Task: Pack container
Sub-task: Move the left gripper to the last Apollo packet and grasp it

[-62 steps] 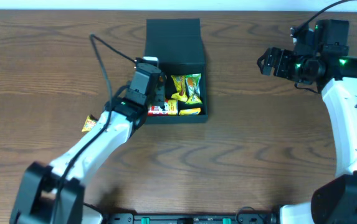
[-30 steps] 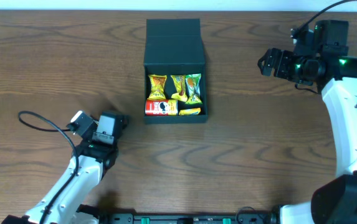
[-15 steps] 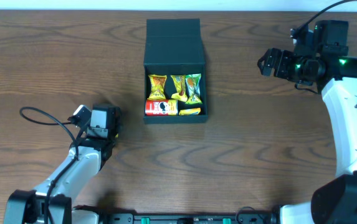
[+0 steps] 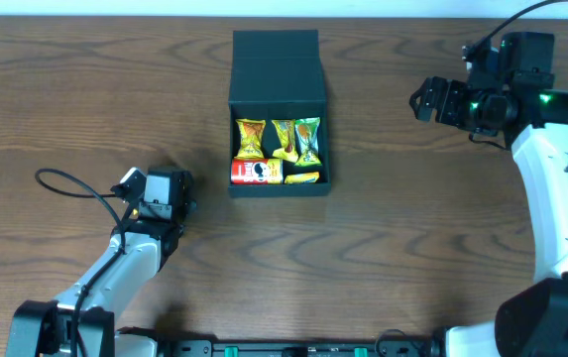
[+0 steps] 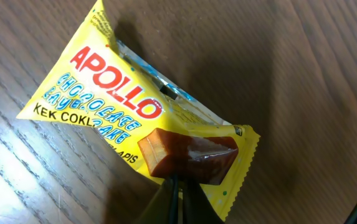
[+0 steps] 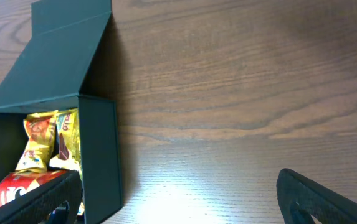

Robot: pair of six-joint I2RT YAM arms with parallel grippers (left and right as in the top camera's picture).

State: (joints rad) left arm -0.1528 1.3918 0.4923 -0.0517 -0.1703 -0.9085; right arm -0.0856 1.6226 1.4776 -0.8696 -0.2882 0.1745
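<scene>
The container (image 6: 100,155) sits at the left of the wooden surface (image 6: 240,93). Its flap lid (image 6: 60,56) is open and angled away from the body. Inside, two yellow snack packets (image 6: 35,140) stand upright side by side. A red packet (image 6: 22,186) lies in front of them, partly hidden by one finger. The right end effector (image 6: 178,180) has its fingers (image 6: 324,196) set wide apart at the lower corners of the view, with bare surface between them.
</scene>
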